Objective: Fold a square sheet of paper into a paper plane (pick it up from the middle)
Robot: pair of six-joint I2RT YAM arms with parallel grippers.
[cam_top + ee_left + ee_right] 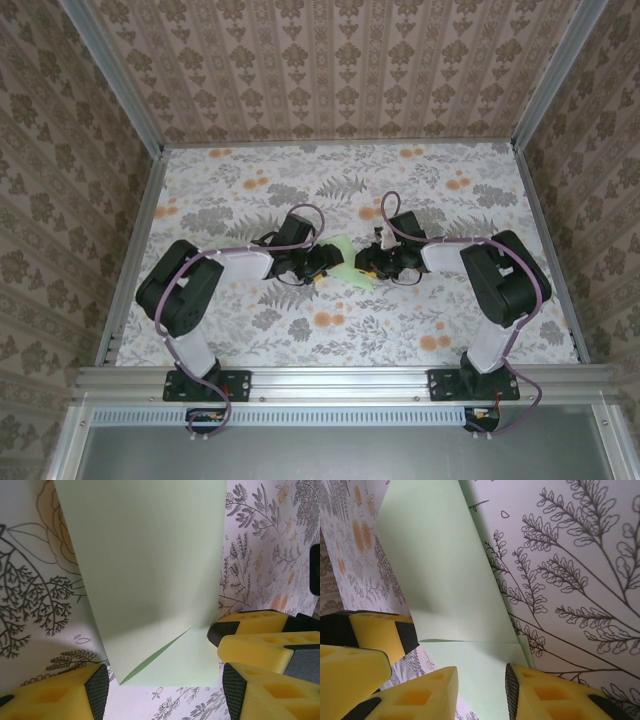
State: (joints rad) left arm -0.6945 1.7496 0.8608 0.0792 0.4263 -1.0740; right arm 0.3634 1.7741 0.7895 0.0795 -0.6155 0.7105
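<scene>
On the left gripper (165,684), the jaws are standing wide apart. They are straddling the near edge of the light-green sheet of paper (150,575) and gripping nothing. On the right gripper (481,685), the jaws are standing at a narrower gap with a paper layer running between them. Daylight is showing on either side, so they too look open rather than pinched on it.

The sheet is lying in the middle of the floral worktop (450,330), directly between the two grippers. In the left wrist view a slanting flap edge is showing across its lower part, and in the right wrist view one layer is lying over another along a straight crease.

Judging from this, the first folds are in. The slim pointed dart with its centre crease is not yet showing, so most of the folding looks to be ahead.

The worktop is lying open on every side of the sheet, and the aluminium rails (330,375) and wallpapered walls (330,70) are standing well apart from it. The tight spot is at the centre, where the right gripper's yellow fingers (255,645) are sitting just beside the sheet's edge and near the left jaws.
</scene>
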